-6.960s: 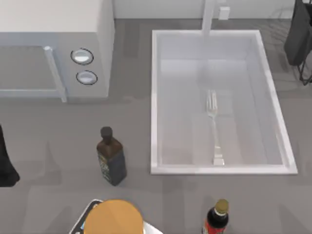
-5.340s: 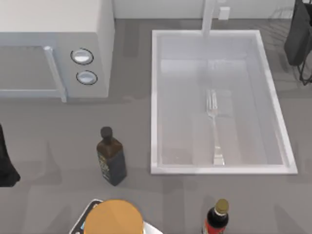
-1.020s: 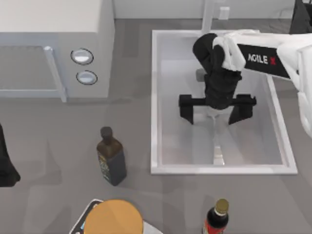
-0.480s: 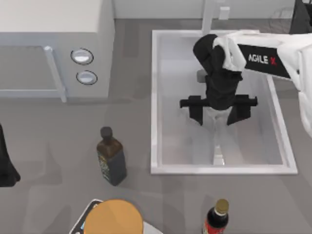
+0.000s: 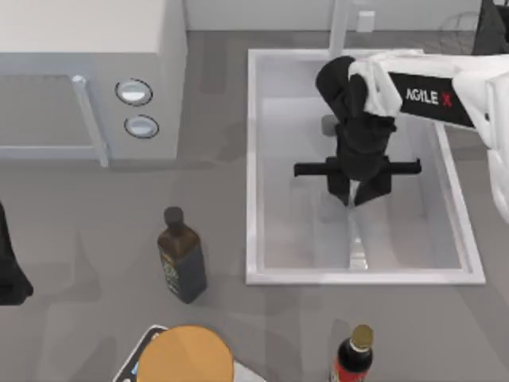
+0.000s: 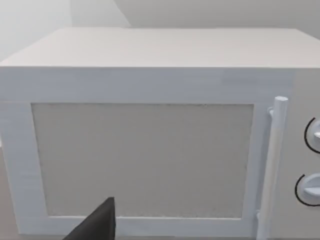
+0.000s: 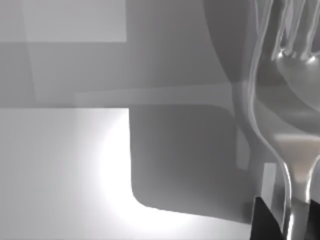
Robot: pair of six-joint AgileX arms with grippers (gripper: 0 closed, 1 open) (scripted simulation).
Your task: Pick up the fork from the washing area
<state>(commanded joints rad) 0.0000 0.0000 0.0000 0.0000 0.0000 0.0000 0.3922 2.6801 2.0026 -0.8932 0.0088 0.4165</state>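
While mid-sink (image 5: 254,159) (walls apart) | right claw (image 5: 355,189) grips fork (image 5: 356,239) | left claw unclear.

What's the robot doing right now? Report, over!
Right gripper down in the sink, jaws shut on the fork. Left gripper parked facing the microwave. Nothing in the way.

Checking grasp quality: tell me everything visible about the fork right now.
The fork is slim, silver, shiny metal, lying lengthwise in the sink basin. Its handle widens at the end nearest the front rim. The right gripper is closed on its neck; in the right wrist view the tines and neck run up from between the dark fingertips.
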